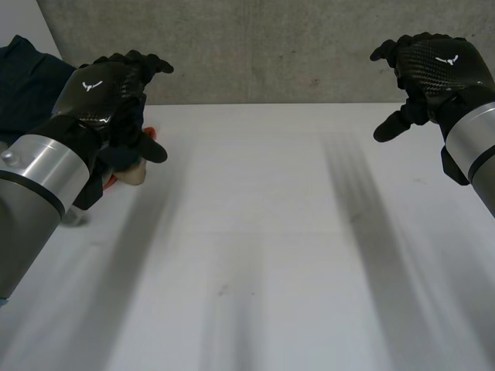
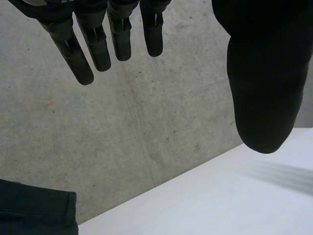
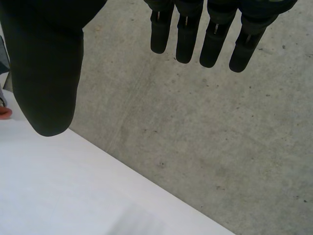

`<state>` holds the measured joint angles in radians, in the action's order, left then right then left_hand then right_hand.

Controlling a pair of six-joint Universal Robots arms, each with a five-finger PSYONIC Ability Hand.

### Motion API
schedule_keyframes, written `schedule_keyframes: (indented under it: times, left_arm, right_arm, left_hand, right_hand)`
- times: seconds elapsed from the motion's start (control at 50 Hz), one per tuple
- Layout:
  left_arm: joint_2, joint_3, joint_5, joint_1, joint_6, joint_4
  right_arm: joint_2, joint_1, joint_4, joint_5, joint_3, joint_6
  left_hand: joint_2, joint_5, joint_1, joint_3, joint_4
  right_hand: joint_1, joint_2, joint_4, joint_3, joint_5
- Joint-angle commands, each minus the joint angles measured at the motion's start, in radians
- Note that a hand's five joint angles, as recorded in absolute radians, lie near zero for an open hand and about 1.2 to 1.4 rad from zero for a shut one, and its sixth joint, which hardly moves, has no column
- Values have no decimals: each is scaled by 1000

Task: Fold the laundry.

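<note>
The dark blue laundry (image 1: 27,81) lay bunched at the tabletop's (image 1: 271,232) far left corner; its long axis could not be told. The left hand (image 1: 104,89) hovered beside it and the right hand (image 1: 433,66) hovered near the far right edge. Both had straight, slightly spread fingers, holding nothing.

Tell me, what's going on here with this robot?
Two robot arms hover over a white table. The left hand and right hand are both open and hold nothing. A dark blue cloth lies heaped at the far left, behind the left hand, untouched. Folding has not yet begun.
</note>
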<state>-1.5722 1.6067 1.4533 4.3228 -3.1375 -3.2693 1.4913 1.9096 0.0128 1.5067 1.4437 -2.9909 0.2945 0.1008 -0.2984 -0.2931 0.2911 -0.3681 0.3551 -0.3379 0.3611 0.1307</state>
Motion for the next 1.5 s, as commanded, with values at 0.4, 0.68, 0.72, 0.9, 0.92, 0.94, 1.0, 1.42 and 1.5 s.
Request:
schedule_keyframes:
  times: [0.4, 0.68, 0.72, 0.9, 0.92, 0.94, 1.0, 1.42, 1.5]
  left_arm:
    - [-256, -241, 16, 277, -117, -132]
    - [-772, -613, 76, 402, -329, -156]
    - [-778, -614, 73, 394, -325, -177]
    - [-560, -486, 55, 273, -242, -271]
    - [-530, -461, 46, 258, -231, -285]
    - [-473, -415, 21, 224, -213, -312]
    - [-381, -343, -33, 155, -188, -329]
    - [-474, 53, -157, -489, -157, -213]
    - [-405, 44, -82, -442, -157, -181]
  right_arm:
    - [-28, 0, 0, 0, 6, 9]
    - [-35, 0, -2, -5, 27, 15]
    - [-40, 0, -2, -5, 29, 15]
    - [-42, -3, 0, -3, 23, 29]
    - [-42, -4, 0, -3, 21, 32]
    - [-42, -4, 0, -3, 20, 36]
    - [-42, -10, 1, -3, 18, 50]
    - [-62, -12, -4, -2, 11, 125]
    - [-112, -14, -13, 0, 6, 168]
  left_hand:
    - [-120, -101, 124, 119, -117]
    - [328, 348, -324, -330, 332]
    - [887, 906, -883, -888, 890]
    - [1102, 1121, -1098, -1103, 1105]
    - [1102, 1121, -1098, -1103, 1105]
    - [1102, 1121, -1098, -1103, 1105]
    - [1102, 1121, -1098, -1103, 1105]
    - [192, 211, -188, -194, 196]
    - [160, 179, -156, -161, 163]
  right_hand:
    - [194, -181, 163, -187, -131]
    - [194, -181, 163, -187, -131]
    - [194, -181, 163, -187, -131]
    - [194, -181, 163, -187, -131]
    - [194, -181, 163, -187, -131]
    - [194, -181, 163, -187, -131]
    - [194, -181, 163, -187, -131]
    - [194, -181, 163, -187, -131]
    - [194, -181, 163, -187, -131]
